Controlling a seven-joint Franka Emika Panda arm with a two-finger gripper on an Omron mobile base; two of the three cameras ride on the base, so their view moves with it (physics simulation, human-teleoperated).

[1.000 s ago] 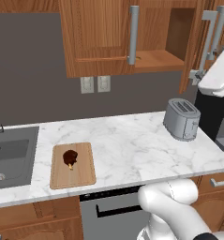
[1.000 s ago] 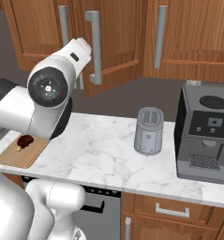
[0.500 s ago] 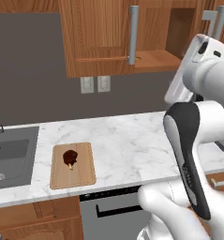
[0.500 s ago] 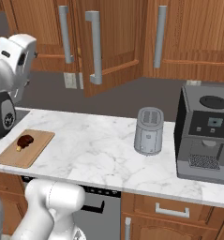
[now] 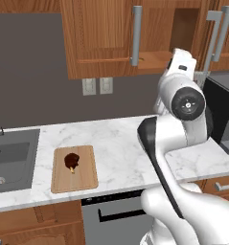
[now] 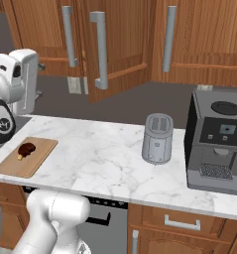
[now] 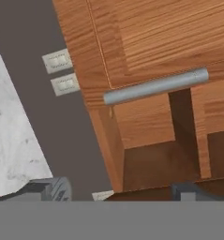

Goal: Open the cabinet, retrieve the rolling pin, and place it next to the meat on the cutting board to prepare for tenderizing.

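fingers (image 7: 118, 191) apart below open cabinet (image 7: 146, 42)

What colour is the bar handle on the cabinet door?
Grey, on the reddish-brown cabinet; the handle shows best in the hand view.

Even, bright rendered light — soft shadows, no glare, sharp to the edges.

Kitchen: sink (image 5: 10, 158), toaster (image 6: 158, 138), coffee machine (image 6: 215, 140).
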